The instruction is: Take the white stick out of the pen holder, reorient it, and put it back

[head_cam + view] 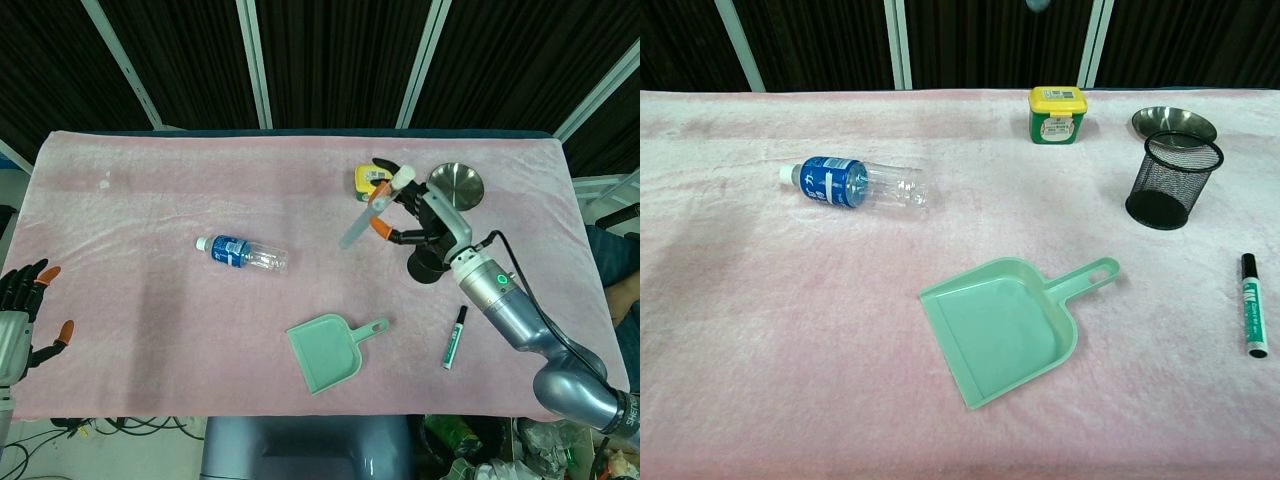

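Observation:
In the head view my right hand [420, 215] holds the white stick [368, 215] in its fingertips, high above the table. The stick slants from a capped end near the yellow jar down to the lower left. Part of the black mesh pen holder [424, 268] shows just under and in front of that hand. In the chest view the pen holder [1173, 180] stands upright at the right with nothing showing above its rim. Only a grey tip of the stick [1038, 4] shows at that view's top edge, and the right hand is out of frame. My left hand [20, 310] hangs off the table's left edge, fingers apart and holding nothing.
A plastic bottle [855, 185] with a blue label lies at the left. A green dustpan [1005, 330] lies in the middle front, and a green marker [1252, 305] lies at the right front. A yellow-lidded jar [1057, 113] and a steel dish [1173, 124] stand behind the holder.

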Controlling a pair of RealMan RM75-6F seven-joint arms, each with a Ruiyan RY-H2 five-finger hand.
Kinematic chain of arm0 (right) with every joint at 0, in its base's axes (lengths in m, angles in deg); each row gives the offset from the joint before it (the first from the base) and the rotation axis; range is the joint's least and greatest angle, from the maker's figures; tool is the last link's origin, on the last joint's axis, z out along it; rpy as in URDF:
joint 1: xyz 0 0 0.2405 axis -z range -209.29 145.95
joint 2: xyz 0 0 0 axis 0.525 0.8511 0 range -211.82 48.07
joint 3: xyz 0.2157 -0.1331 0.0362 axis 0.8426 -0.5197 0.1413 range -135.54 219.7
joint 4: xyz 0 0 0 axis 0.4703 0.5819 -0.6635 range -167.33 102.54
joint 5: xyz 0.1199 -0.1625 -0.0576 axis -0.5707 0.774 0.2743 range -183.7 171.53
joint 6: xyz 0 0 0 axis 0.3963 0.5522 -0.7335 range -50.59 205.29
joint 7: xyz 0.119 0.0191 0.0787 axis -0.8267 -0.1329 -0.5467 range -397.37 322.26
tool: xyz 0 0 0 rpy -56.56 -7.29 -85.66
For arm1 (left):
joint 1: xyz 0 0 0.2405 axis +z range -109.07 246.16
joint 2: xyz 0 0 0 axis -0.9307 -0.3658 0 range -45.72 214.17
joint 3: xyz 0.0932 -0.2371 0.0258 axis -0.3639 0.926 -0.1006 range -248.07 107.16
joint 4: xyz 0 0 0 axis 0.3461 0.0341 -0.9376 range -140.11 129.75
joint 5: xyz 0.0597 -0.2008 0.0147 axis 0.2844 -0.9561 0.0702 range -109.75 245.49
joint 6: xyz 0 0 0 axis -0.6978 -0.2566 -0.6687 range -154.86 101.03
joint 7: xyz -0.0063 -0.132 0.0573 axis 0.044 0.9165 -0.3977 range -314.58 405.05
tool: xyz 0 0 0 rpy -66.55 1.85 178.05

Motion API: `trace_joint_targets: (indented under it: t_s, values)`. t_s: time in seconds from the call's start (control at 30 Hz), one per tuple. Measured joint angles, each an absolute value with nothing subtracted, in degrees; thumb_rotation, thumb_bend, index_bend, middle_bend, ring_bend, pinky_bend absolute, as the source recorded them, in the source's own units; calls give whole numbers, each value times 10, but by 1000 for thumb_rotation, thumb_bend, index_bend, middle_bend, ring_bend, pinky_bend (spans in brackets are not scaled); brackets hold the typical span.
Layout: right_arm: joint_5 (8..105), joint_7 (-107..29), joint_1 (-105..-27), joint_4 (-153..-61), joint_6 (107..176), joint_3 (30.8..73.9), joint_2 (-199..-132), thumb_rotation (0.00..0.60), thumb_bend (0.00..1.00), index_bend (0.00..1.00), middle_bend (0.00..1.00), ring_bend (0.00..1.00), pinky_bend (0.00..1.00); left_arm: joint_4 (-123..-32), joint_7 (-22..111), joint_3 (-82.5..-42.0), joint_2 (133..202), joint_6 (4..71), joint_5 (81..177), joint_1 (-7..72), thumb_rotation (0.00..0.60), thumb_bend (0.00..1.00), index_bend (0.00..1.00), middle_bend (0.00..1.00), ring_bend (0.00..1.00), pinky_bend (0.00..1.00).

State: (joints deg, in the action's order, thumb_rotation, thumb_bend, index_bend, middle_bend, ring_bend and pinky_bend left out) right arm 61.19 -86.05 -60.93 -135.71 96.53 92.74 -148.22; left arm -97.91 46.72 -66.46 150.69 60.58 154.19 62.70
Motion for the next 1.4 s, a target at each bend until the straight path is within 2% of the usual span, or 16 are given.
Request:
trace_joint_targets:
  t_s: [0.2,0.3,0.43,0.53,0.63,0.77,0.9,1.0,1.1,1.23,1.4]
  values:
    - [631,-676,-643,-1321,977,838,-1451,600,322,701,40,130,170,-981,467,-665,1506,605,1540,628,600,377,110,45,0,0]
    - [629,-551,-655,-1303,1029,804,-1454,600,322,701,40,130,171,-982,467,-665,1506,605,1541,628,600,377,111,45,0,0]
    - [614,-333,-670,-1286,1142,765,-1477,600,321,701,40,130,171,-982,468,-664,1506,605,1541,628,600,377,111,45,0,0]
    - [593,-184,-679,-1284,1232,745,-1497,600,322,701,40,130,171,-981,468,-665,1506,605,1541,627,600,377,111,45,0,0]
    - [569,-86,-684,-1294,1287,738,-1507,600,323,701,40,130,171,-981,468,-665,1505,605,1542,627,600,377,110,45,0,0]
    - [535,-44,-684,-1323,1290,746,-1508,600,322,701,42,130,171,-981,470,-664,1505,604,1541,627,600,377,110,45,0,0]
    - [509,-99,-672,-1354,1255,780,-1505,600,322,701,44,130,171,-981,469,-665,1505,604,1543,627,600,377,110,45,0,0]
    - [500,-208,-654,-1374,1213,824,-1507,600,322,702,44,130,171,-981,470,-665,1505,605,1544,627,600,377,110,45,0,0]
    - [502,-373,-630,-1389,1159,879,-1517,600,322,702,44,131,171,-980,471,-665,1505,605,1544,627,600,377,110,45,0,0]
    - [516,-663,-588,-1409,1073,978,-1550,600,322,701,44,133,171,-980,469,-666,1506,604,1545,626,600,377,110,45,0,0]
    - [553,-932,-538,-1425,968,1112,-1618,600,322,701,44,135,171,-980,471,-665,1506,605,1544,627,600,377,110,44,0,0]
